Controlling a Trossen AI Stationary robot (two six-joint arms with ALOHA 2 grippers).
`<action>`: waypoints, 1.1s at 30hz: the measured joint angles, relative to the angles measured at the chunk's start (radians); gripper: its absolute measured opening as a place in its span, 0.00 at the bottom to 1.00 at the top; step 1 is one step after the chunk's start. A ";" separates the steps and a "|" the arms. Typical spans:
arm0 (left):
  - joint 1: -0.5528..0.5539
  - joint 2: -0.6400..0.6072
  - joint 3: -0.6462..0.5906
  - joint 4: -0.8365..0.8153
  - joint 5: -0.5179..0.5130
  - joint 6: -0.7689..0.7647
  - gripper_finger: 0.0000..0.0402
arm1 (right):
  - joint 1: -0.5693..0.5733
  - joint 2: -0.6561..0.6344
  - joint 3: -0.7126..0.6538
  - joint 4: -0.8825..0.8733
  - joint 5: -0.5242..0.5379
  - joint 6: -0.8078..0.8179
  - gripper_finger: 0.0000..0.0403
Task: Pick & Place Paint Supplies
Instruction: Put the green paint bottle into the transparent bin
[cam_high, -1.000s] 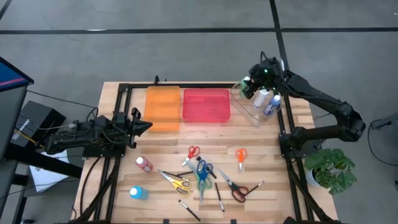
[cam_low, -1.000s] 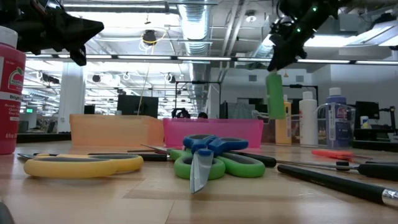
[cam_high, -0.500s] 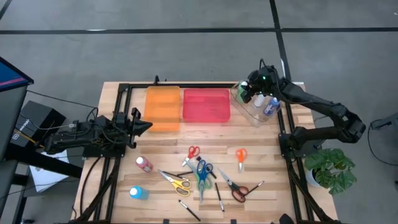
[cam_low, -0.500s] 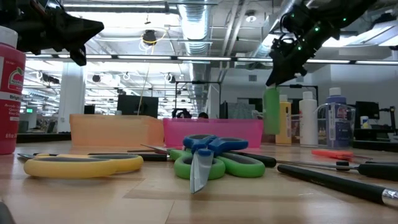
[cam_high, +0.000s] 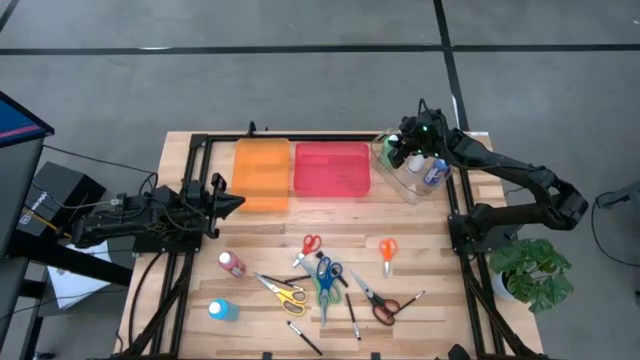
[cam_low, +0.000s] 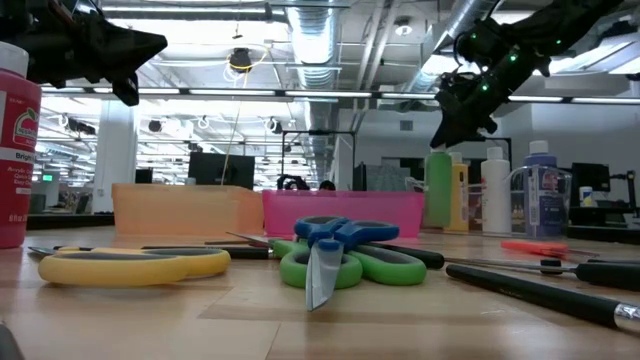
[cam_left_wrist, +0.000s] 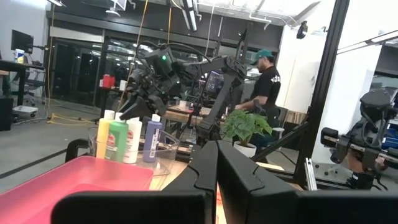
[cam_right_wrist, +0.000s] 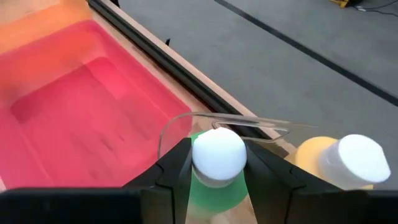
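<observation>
Clamping the white cap of a green squeeze bottle of paint (cam_right_wrist: 214, 180), the right gripper (cam_right_wrist: 216, 163) hangs over the clear plastic bin (cam_high: 404, 180) at the table's far right corner. This green bottle stands inside that bin beside a yellow paint bottle (cam_right_wrist: 323, 163), a white paint bottle (cam_low: 496, 191) and a blue paint bottle (cam_low: 541, 189). Next to the bin sit a shallow pink plastic tray (cam_high: 331, 168) and an orange plastic tray (cam_high: 262, 174). Scissors with coloured handles (cam_high: 322, 277), thin dark brushes (cam_high: 352, 315), a pink paint bottle (cam_high: 231, 263) and a light-blue paint bottle (cam_high: 222, 310) lie on the wooden table (cam_high: 430, 250). At the left edge, the left gripper (cam_high: 236, 201) waits with fingers together.
</observation>
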 joint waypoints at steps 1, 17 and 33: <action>0.000 0.000 0.000 0.000 0.000 0.000 0.00 | 0.000 0.000 0.000 0.001 0.000 0.000 0.31; 0.000 0.000 0.000 0.000 0.000 0.000 0.00 | -0.001 0.080 0.006 0.050 0.001 0.010 0.31; 0.000 0.000 0.000 0.000 0.000 0.000 0.00 | 0.007 0.082 0.000 0.054 0.001 0.021 0.45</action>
